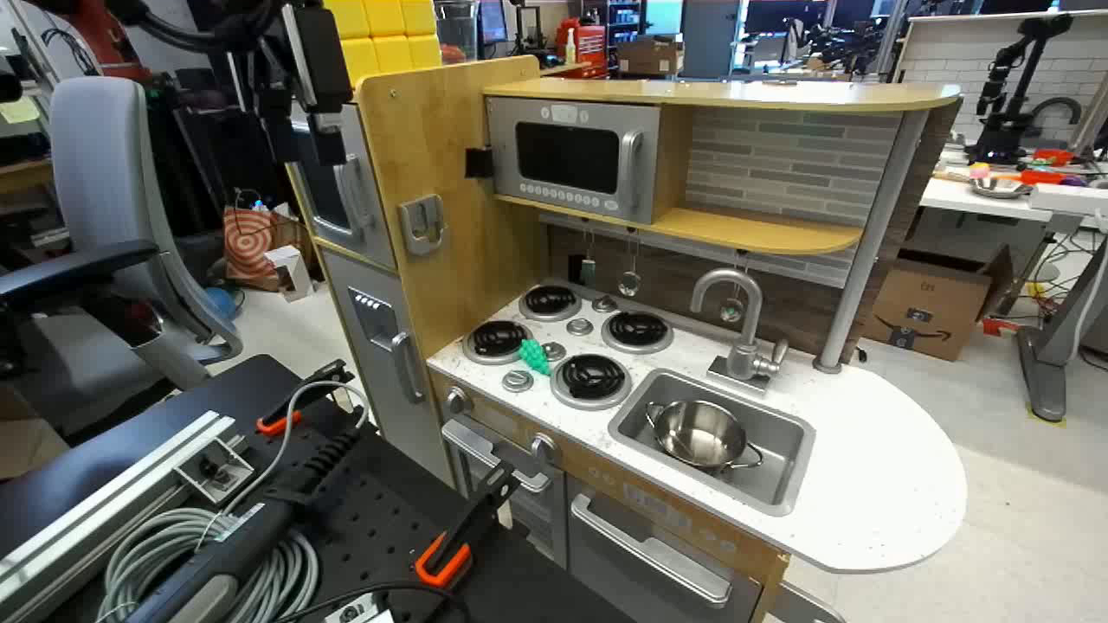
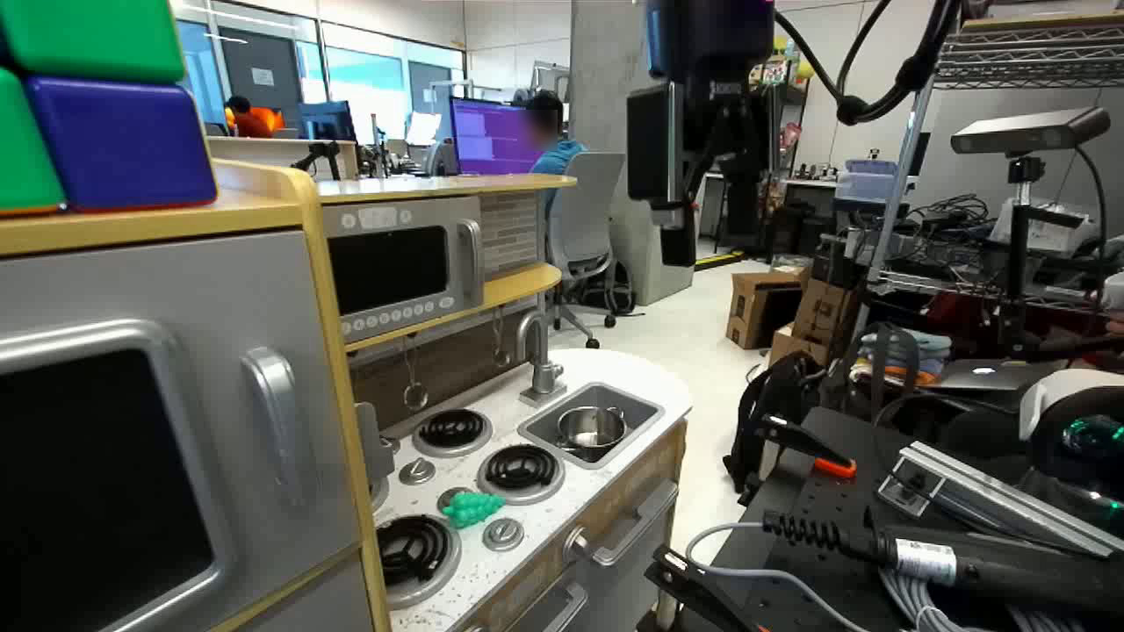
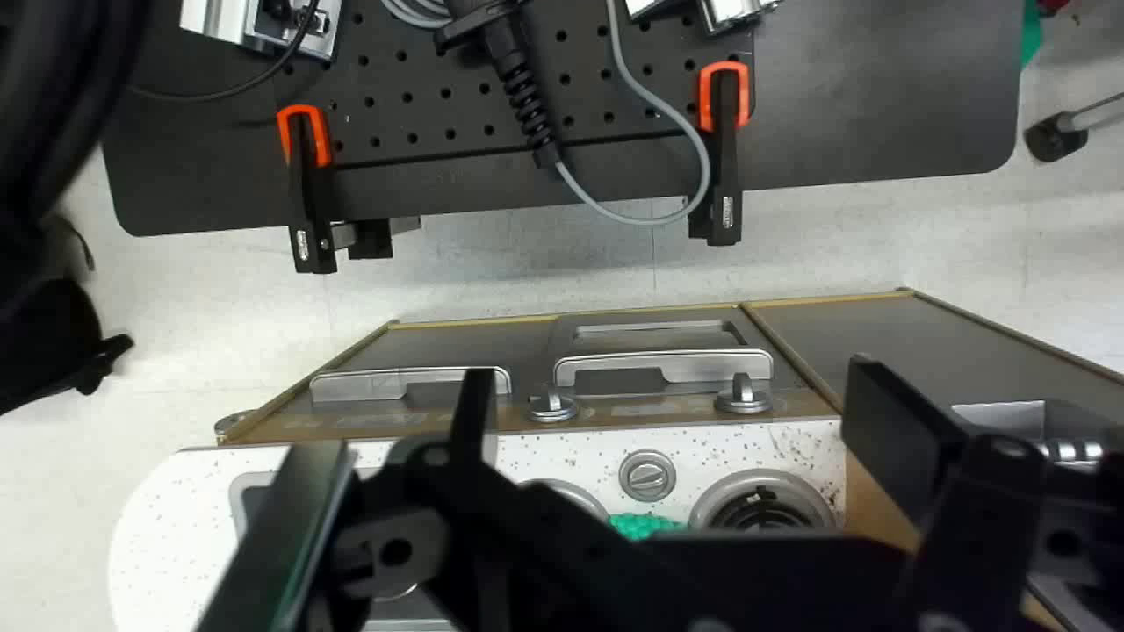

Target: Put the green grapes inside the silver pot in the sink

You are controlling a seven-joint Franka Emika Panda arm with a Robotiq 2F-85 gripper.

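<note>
The green grapes (image 1: 535,356) lie on the white toy stove top between the burners and knobs, also seen in an exterior view (image 2: 471,509). In the wrist view the grapes (image 3: 645,526) are partly covered by the gripper's body. The silver pot (image 1: 699,433) stands upright in the grey sink (image 1: 802,472); the pot (image 2: 592,427) and sink (image 2: 648,407) show in both exterior views. In the wrist view the pot is hidden behind the gripper. My gripper (image 3: 672,395) is open and empty, its fingers wide apart. In both exterior views the gripper (image 1: 303,147) hangs high above the counter, apart from the grapes.
A faucet (image 1: 746,329) rises behind the sink. A shelf with a toy microwave (image 1: 571,160) overhangs the back of the stove. A tall toy fridge (image 1: 372,320) stands at the stove's end. A black table (image 1: 372,510) with clamps and cables faces the kitchen front.
</note>
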